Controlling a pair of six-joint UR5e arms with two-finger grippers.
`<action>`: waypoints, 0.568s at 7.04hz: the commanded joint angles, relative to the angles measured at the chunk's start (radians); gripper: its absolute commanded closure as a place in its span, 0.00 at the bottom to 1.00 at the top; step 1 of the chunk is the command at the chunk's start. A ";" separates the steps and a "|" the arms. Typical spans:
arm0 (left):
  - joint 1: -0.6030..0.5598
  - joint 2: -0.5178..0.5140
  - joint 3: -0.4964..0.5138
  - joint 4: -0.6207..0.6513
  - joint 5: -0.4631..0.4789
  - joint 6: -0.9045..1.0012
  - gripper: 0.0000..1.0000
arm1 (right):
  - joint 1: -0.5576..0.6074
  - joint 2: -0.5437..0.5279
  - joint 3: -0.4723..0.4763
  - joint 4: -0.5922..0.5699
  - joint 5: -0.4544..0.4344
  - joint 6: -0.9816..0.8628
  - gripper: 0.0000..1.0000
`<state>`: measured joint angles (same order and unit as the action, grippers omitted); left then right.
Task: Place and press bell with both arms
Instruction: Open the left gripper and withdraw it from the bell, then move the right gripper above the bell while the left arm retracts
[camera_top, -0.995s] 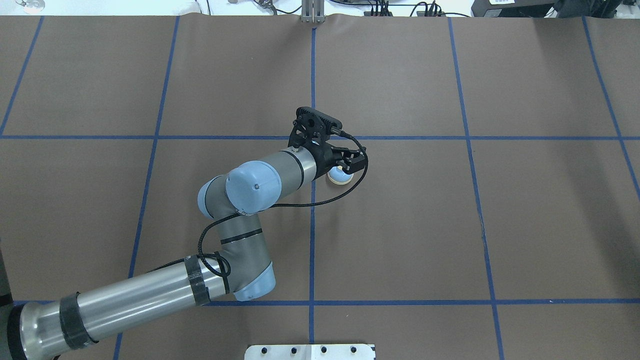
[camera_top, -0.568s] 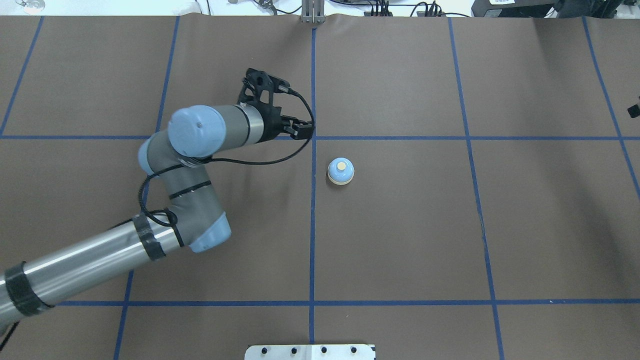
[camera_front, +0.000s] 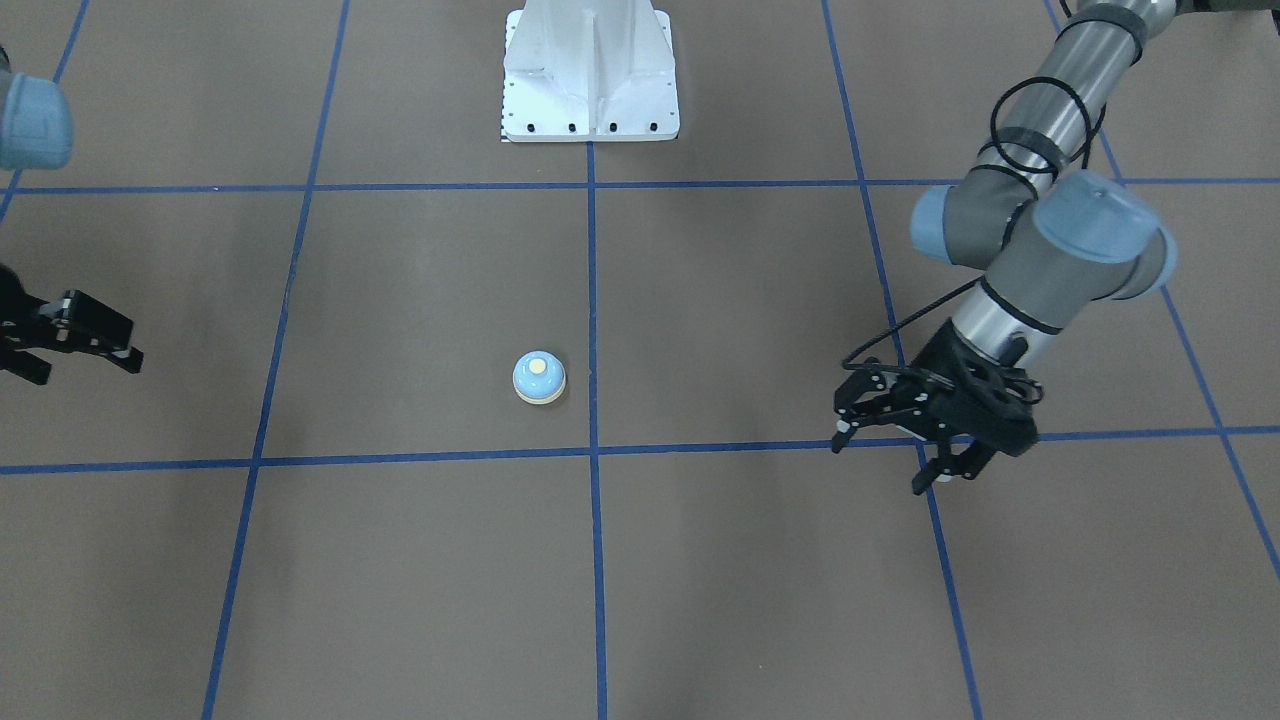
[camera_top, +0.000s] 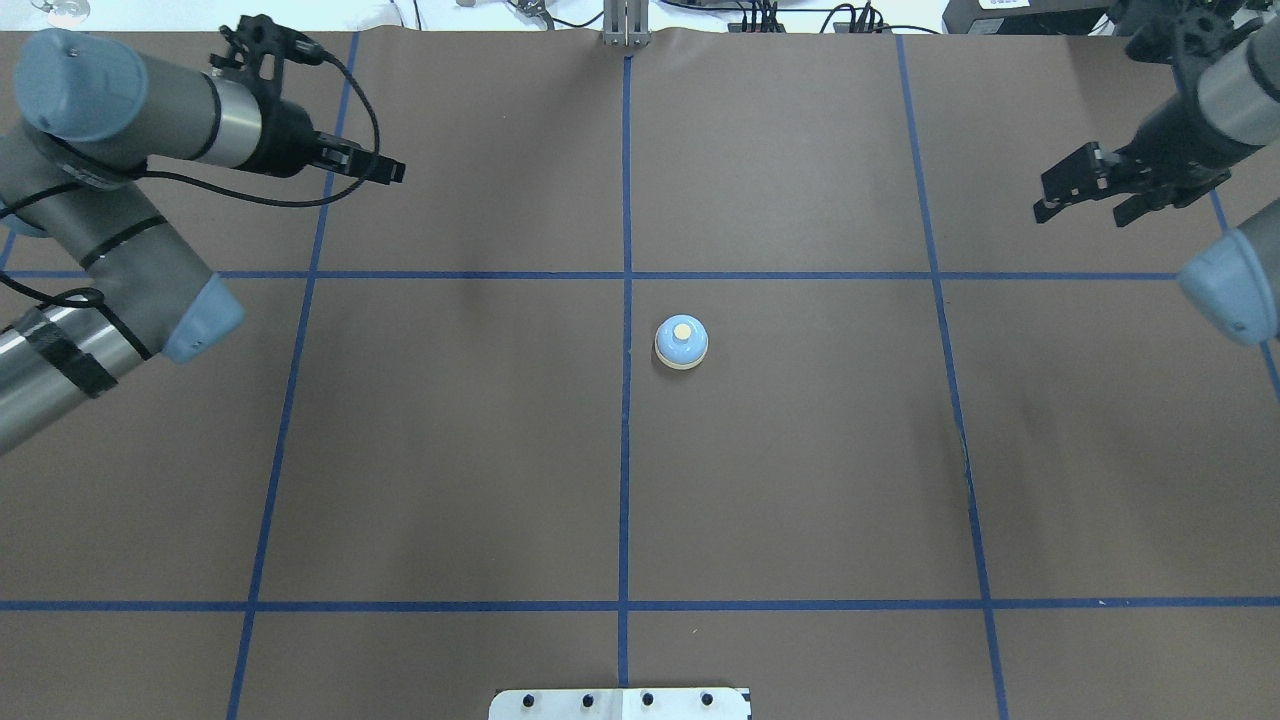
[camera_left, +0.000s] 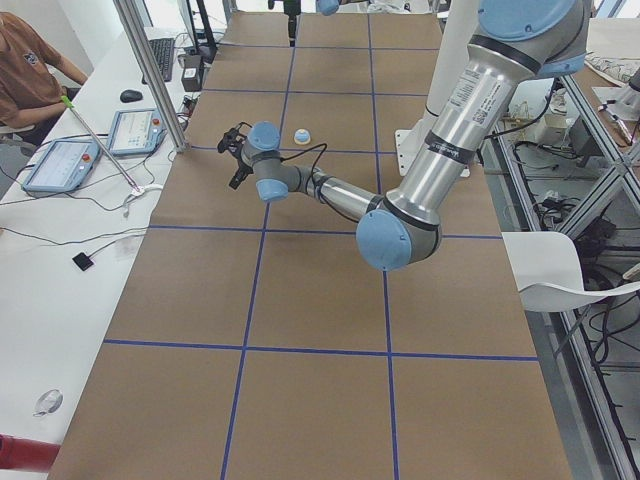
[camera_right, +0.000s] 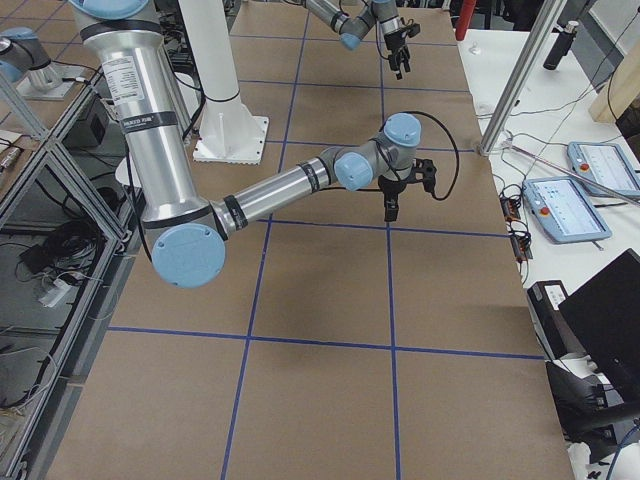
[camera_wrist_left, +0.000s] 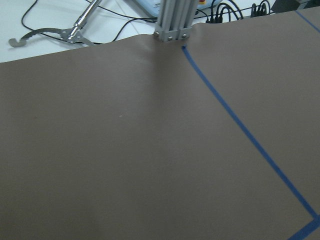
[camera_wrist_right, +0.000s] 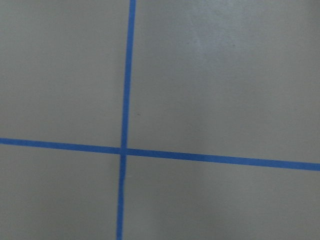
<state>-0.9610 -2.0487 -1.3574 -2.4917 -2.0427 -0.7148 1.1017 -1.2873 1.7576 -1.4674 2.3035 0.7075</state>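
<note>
Upright on the brown table cover, well out in front of the white pedestal and just to the right of the centre blue tape line running out from it: the bell. Light blue dome, cream button on top, cream base ring. Touched by neither arm, bare cover all round.

Far off to the pedestal's left, and farther out from it than the bell: the left gripper. Black fingers spread wide, nothing between them, held above the cover.

Far off to the pedestal's right: the right gripper. Likewise spread apart and holding nothing, fingers angled down toward the cover.

From the left wrist camera, brown cover, tape lines and an aluminium post at the table's far edge, with cables and a grabber tool beyond. From the right wrist camera, only a tape crossing on the cover.
</note>
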 joint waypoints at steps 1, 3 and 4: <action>-0.106 0.103 -0.061 0.087 -0.036 0.088 0.00 | -0.156 0.100 -0.006 0.002 -0.113 0.201 0.00; -0.136 0.224 -0.251 0.367 -0.031 0.157 0.00 | -0.235 0.161 -0.009 0.001 -0.145 0.351 0.00; -0.162 0.295 -0.317 0.472 -0.028 0.289 0.00 | -0.275 0.183 -0.012 -0.002 -0.162 0.371 0.00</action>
<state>-1.0920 -1.8310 -1.5828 -2.1625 -2.0737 -0.5463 0.8766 -1.1376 1.7482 -1.4666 2.1635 1.0329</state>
